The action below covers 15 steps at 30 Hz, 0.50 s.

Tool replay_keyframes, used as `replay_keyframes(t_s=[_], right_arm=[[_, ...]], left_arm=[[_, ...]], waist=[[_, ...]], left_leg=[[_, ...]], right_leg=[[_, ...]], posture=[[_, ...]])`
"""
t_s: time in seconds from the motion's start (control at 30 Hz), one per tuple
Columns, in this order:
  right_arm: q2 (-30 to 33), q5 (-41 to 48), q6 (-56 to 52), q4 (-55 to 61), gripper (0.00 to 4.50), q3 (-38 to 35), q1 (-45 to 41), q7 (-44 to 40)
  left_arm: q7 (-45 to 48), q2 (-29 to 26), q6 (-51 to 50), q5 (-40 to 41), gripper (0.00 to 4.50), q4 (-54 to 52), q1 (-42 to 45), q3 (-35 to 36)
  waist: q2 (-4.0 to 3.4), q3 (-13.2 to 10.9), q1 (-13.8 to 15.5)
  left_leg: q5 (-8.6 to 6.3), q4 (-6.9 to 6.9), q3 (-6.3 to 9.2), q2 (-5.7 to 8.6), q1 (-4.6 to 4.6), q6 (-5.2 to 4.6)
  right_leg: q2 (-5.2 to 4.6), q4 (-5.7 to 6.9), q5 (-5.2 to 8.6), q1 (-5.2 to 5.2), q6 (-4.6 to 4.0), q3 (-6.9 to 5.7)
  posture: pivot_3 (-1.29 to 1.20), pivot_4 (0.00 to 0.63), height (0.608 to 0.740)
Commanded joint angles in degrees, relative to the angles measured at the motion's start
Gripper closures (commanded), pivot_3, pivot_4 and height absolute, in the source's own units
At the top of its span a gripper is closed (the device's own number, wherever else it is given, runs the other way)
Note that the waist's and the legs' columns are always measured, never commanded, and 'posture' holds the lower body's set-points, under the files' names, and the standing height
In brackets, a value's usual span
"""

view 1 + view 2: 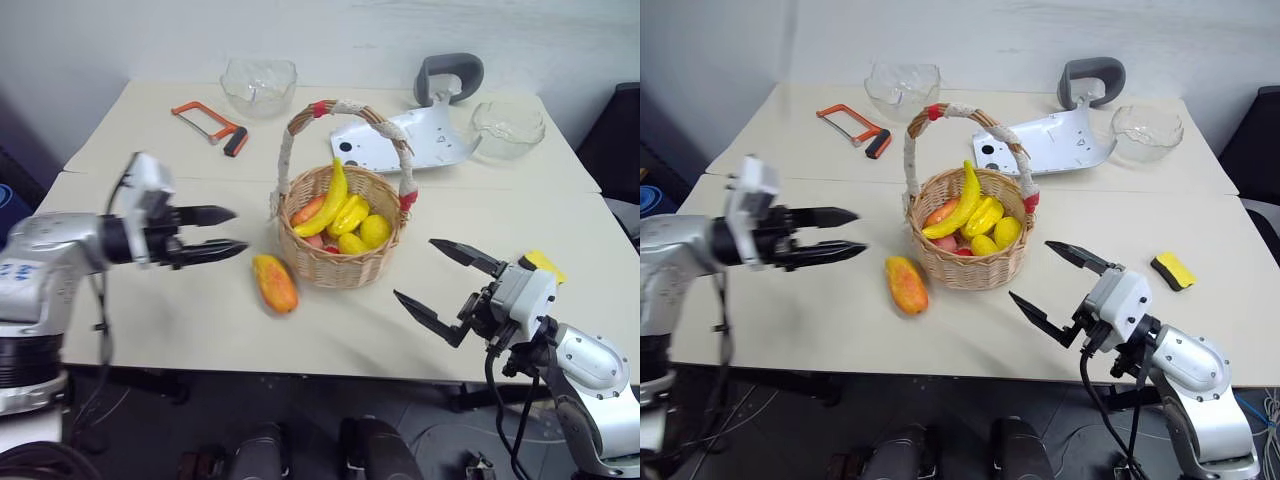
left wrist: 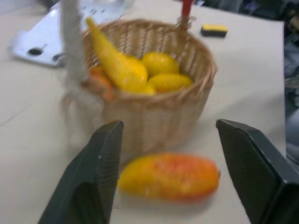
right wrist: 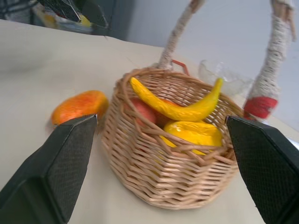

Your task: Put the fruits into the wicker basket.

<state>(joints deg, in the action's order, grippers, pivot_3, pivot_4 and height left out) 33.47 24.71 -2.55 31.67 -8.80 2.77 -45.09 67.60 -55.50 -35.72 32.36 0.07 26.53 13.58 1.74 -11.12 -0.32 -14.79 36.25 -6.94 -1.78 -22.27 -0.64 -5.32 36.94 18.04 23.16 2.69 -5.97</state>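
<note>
The wicker basket (image 1: 343, 240) stands mid-table with a banana (image 1: 328, 203) and several small yellow, orange and pink fruits inside. An orange-yellow mango-like fruit (image 1: 274, 283) lies on the table against the basket's near left side. My left gripper (image 1: 215, 233) hovers left of the basket, above the table, its fingers open and empty, pointing toward the basket. In the left wrist view the mango (image 2: 169, 176) lies between and beyond the fingers. My right gripper (image 1: 436, 282) stands wide open and empty at the basket's near right.
Two glass bowls (image 1: 259, 85) (image 1: 508, 127) stand at the back. An orange hacksaw (image 1: 210, 125), a white plate-like part (image 1: 410, 140) and a grey handle (image 1: 448, 75) lie behind the basket. A yellow-and-black sponge (image 1: 1173, 270) sits at the right.
</note>
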Motion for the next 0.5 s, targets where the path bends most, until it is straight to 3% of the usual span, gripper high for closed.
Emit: replay_keyframes(t_s=[0.03, 0.17, 0.3, 0.43, 0.5], right_arm=[[1.6, 3.3, 0.1, 1.1, 0.00, 0.3, 0.3, -3.6], [1.9, 1.8, 3.5, -0.1, 0.00, 0.8, 2.4, -6.5], [1.5, 1.9, 4.2, -0.3, 0.00, 1.0, 3.3, -6.8], [2.1, 2.4, 4.2, 0.1, 0.00, 1.0, 5.0, -8.0], [2.3, 2.4, 4.5, -0.2, 0.00, 0.6, 5.3, -8.4]], left_arm=[[5.5, -5.1, 6.9, -3.7, 0.02, 9.7, -7.1, 4.3], [5.1, -7.4, 8.7, -5.3, 0.02, 16.3, -14.8, 7.8], [1.8, -5.2, 4.3, -2.9, 0.02, 13.0, -17.8, 10.4], [-10.0, -3.4, -24.0, 4.8, 0.02, 0.7, -16.7, 9.3], [-17.6, 1.4, -36.1, 8.9, 0.02, -5.0, -13.3, 10.5]], waist=[[-0.02, 0.0, 0.1], [0.01, 0.0, 0.3], [0.02, 0.0, 0.5], [0.02, 0.0, 0.4], [0.02, 0.0, 0.3]], left_leg=[[-0.14, -0.03, 0.00, 0.01, 0.00, -0.15], [-0.26, -0.10, 0.01, 0.01, -0.15, -0.37], [-0.44, -0.04, 0.12, 0.05, -0.30, -0.21], [-0.45, -0.05, 0.13, 0.06, -0.28, -0.23], [-0.41, -0.05, 0.13, 0.06, -0.27, -0.29]], right_leg=[[-0.02, -0.02, 0.00, 0.01, -0.01, 0.00], [-0.09, -0.06, 0.03, 0.19, -0.05, 0.00], [-0.21, -0.12, 0.02, 0.23, -0.04, -0.08], [-0.23, -0.11, 0.01, 0.19, -0.01, -0.07], [-0.22, -0.06, 0.00, 0.18, 0.00, -0.06]], posture=[[0.00, 0.150, 0.740], [0.00, 0.150, 0.740], [0.00, 0.150, 0.740], [0.00, 0.150, 0.740], [0.00, 0.150, 0.740]])
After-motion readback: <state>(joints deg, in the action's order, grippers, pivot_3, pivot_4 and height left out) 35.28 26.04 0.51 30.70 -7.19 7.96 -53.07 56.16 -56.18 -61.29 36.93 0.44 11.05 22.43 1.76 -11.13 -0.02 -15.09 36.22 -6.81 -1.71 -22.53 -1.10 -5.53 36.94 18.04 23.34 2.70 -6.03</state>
